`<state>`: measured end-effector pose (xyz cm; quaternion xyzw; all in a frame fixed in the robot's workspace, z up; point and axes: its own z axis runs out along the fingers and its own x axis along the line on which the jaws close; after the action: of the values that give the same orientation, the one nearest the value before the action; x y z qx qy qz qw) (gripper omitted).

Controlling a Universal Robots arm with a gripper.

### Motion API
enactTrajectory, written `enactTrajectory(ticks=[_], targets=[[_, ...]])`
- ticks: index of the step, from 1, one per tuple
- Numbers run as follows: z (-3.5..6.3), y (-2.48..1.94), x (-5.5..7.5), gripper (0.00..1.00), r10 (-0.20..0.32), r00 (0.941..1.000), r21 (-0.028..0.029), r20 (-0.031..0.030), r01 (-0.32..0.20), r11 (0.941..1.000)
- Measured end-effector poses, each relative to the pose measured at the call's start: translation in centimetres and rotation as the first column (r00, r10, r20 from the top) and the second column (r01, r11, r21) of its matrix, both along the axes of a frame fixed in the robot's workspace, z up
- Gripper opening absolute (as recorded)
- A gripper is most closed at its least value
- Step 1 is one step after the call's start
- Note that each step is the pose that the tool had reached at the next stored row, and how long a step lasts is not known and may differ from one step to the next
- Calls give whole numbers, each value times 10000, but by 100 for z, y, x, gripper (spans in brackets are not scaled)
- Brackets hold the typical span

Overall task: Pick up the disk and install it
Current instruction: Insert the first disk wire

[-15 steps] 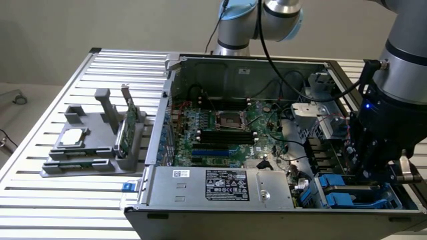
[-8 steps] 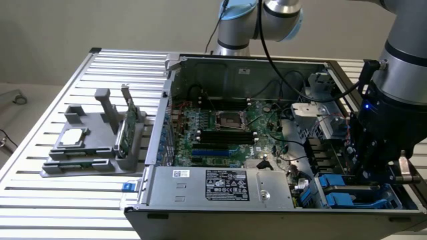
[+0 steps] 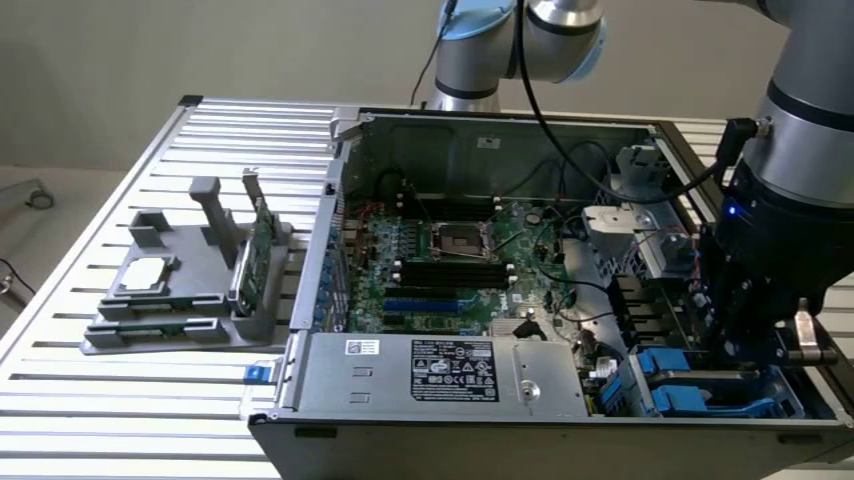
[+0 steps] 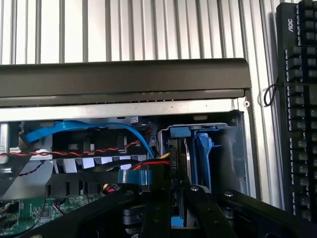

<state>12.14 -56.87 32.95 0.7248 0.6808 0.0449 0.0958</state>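
The disk (image 4: 194,151) is held on edge over the drive bay at the corner of the open computer case (image 3: 534,425). It shows as a thin grey slab with its bright blue carrier alongside. My gripper (image 4: 177,198) reaches down over that bay, its black fingers (image 4: 156,213) closed on either side of the disk's near end. In the exterior view the arm and gripper (image 3: 755,348) hang over the case's front corner at the exterior view's right, just above blue plastic bay parts (image 3: 681,385).
A blue data cable (image 4: 89,128) and red-black wires (image 4: 74,151) run beside the bay. The power supply (image 3: 441,365) and motherboard (image 3: 441,260) take up the case. A grey fixture (image 3: 174,300) holds a square chip (image 3: 144,272) and a green card (image 3: 254,255). A black keyboard (image 4: 299,99) lies outside the case.
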Motion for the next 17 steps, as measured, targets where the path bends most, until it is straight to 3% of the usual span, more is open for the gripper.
enactTrajectory(ticks=[7,17], targets=[[-4,56,0,17,-118,9999,10,0,118,9999],[0,108,-1,17,-300,9995,-29,0,300,9995]])
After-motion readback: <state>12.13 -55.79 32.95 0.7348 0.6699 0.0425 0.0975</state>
